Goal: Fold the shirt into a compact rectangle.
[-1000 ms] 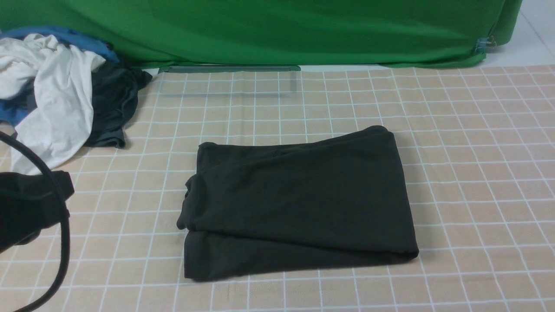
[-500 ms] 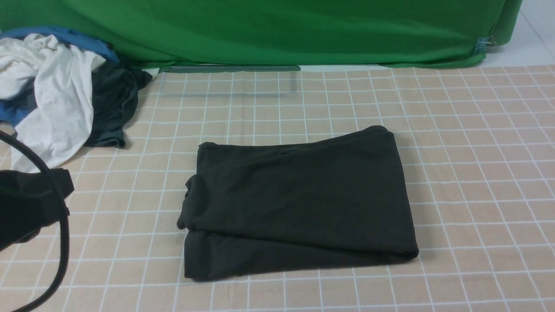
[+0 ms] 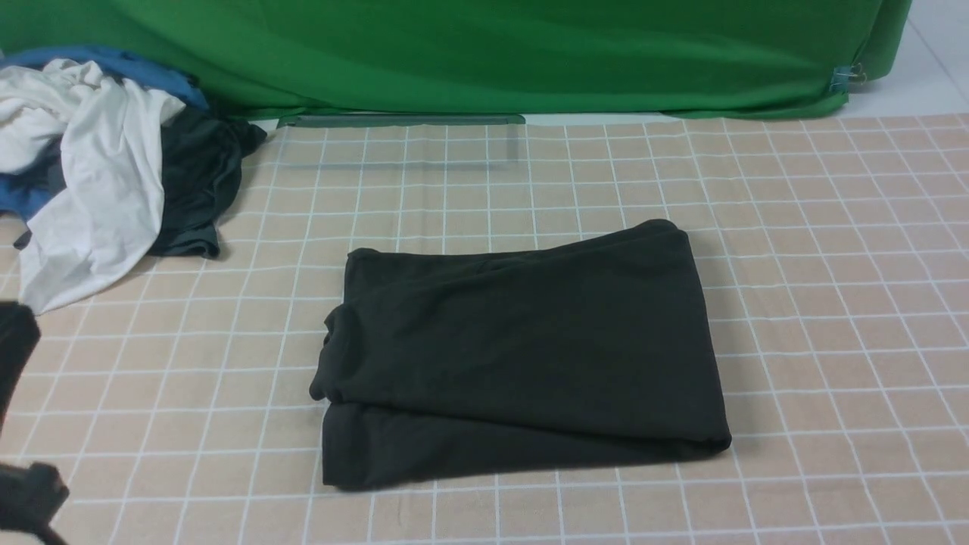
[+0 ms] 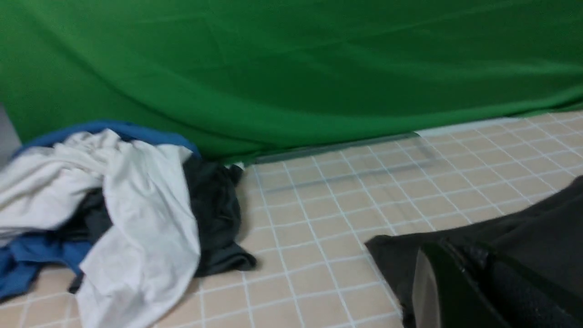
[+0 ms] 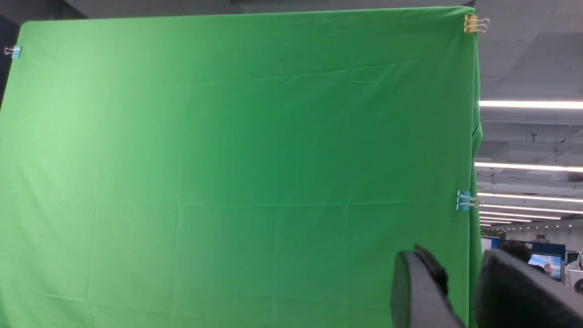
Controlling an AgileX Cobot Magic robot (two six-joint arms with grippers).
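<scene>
The black shirt lies folded into a rough rectangle in the middle of the checked table cover, its thick folded edge toward me; no print or label shows. In the left wrist view the shirt fills the corner behind my left gripper, whose fingers rest together with nothing between them. Only dark parts of the left arm show at the front view's left edge, apart from the shirt. My right gripper is raised and faces the green backdrop, its fingers apart and empty. It is out of the front view.
A heap of clothes lies at the back left: a white garment, a dark grey one and a blue one. The green backdrop hangs behind the checked cover.
My left arm and its cable have drawn back toward the left edge and mostly left the front view. The folded shirt has not moved.
</scene>
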